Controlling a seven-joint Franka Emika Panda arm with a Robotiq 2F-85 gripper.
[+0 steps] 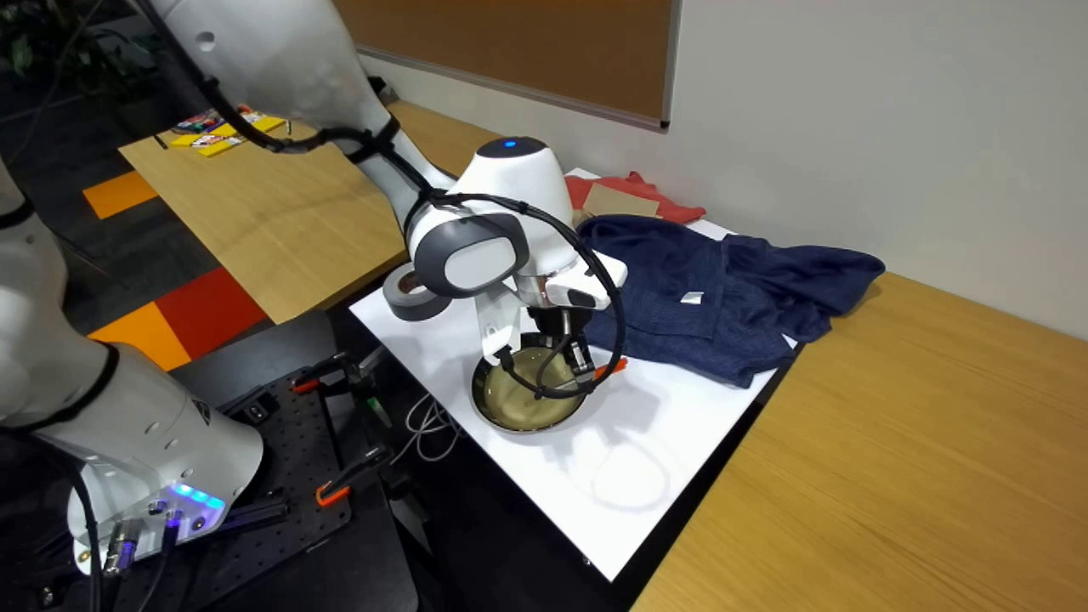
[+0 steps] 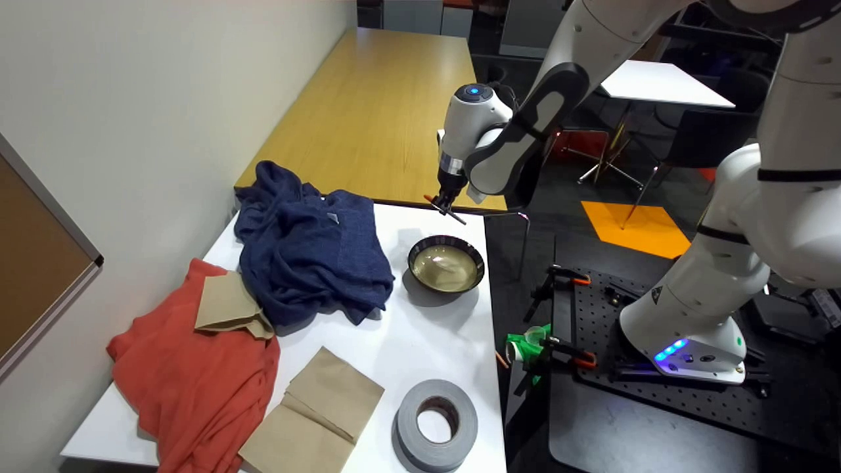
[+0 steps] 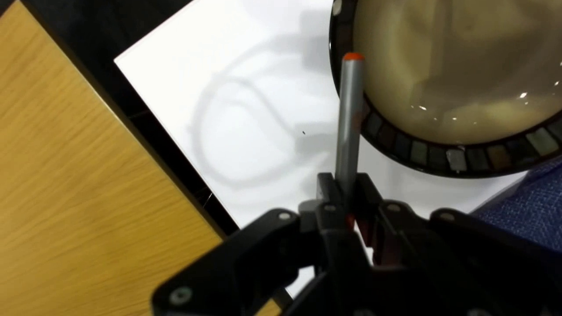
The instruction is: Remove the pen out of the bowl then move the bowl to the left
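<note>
Pen: clamped between jaws, held above bench. Long axis crosses jaws: grey length projects toward bowl side, orange end projects opposite. Bowl: below jaws, off to one side. In wrist view, pen's grey length overlaps bowl rim; overlap judged sight line only, height gap cannot be told. Next step, judged: carry pen farther from bowl, lower onto bench, release. Jaws then free for bowl shift.

At bottom centre the gripper pinches the pen; the bowl sits upper right, a wooden table left.
</note>
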